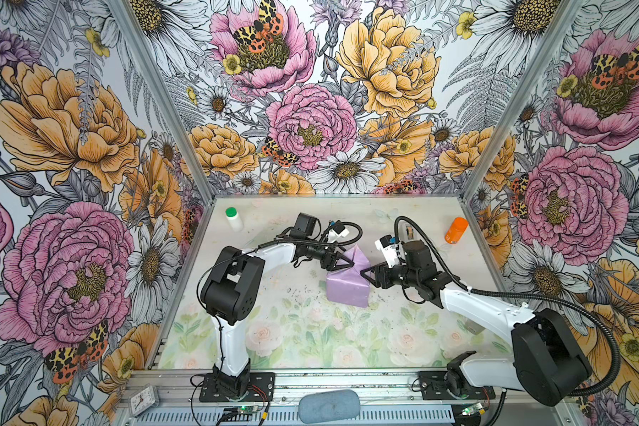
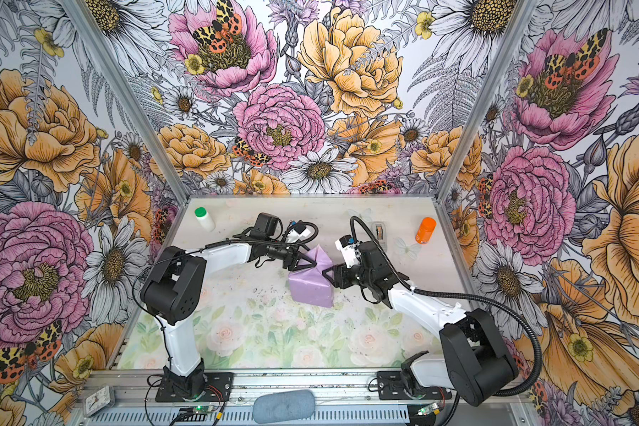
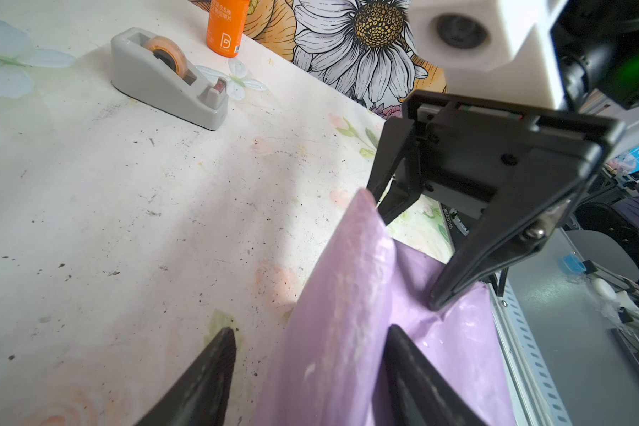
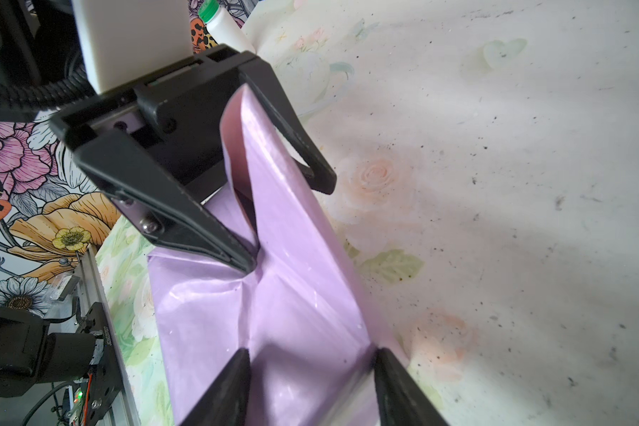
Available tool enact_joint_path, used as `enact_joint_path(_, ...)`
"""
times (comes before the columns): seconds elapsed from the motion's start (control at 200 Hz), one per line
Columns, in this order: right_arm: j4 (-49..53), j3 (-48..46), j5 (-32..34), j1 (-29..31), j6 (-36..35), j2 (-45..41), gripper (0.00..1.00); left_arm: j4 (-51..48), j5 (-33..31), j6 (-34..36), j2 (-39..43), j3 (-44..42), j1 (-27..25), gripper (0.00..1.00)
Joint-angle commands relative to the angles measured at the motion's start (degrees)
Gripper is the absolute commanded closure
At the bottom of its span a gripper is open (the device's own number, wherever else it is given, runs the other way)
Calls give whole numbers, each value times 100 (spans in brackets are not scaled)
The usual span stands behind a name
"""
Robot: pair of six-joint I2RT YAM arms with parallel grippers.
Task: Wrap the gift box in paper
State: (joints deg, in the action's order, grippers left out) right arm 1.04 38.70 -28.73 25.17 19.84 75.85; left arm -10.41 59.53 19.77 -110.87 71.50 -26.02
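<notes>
Glossy lilac paper (image 1: 347, 289) creased round gift box, box itself hidden. Wedge-shaped parcel sits mid-worktop (image 1: 292, 332), ridge flap standing up. Left tool (image 1: 348, 263) in from 10 o'clock, jaws spread astride flap, one fingertip (image 4: 237, 254) denting paper. Right tool (image 1: 364, 274) at 3 o'clock, fingers against paper; squeezing or not, cannot tell. Open room toward 6 o'clock.

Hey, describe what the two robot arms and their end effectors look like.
The left arm and right arm have glossy white link shells and chunky black joint housings. A black corrugated conduit trails along the right arm. The left end effector and right end effector are black, each with two tapered, triangular fingers.
</notes>
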Motion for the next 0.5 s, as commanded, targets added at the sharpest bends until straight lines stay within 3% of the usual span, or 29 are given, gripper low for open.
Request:
enact_joint_path(0.0,507,-218,161,45,-175,114,45,-99,216,143,-143,202,-78,35)
enact_joint_path(0.495,520,-220,193,50,-181,116,45,-787,263,563,-427,764,-167,38)
